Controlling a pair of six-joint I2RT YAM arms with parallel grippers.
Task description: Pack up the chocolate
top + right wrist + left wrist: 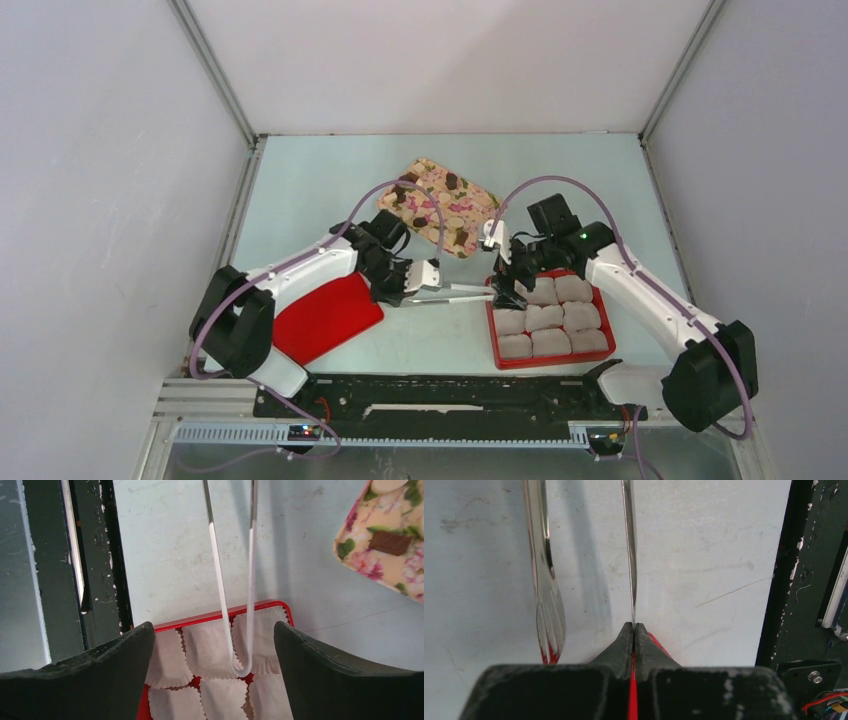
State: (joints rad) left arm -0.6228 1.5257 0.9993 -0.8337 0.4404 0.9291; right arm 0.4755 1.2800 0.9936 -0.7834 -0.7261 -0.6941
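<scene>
My left gripper (634, 627) clamps one arm of the tongs (631, 555), my right gripper (212, 630) parted around their bend, likely a handover.

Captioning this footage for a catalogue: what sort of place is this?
Probably a robotics lab's test booth, not a real packing line: plain white walls on a metal frame enclose one small table, with two robot arms bolted at its near edge.
</scene>
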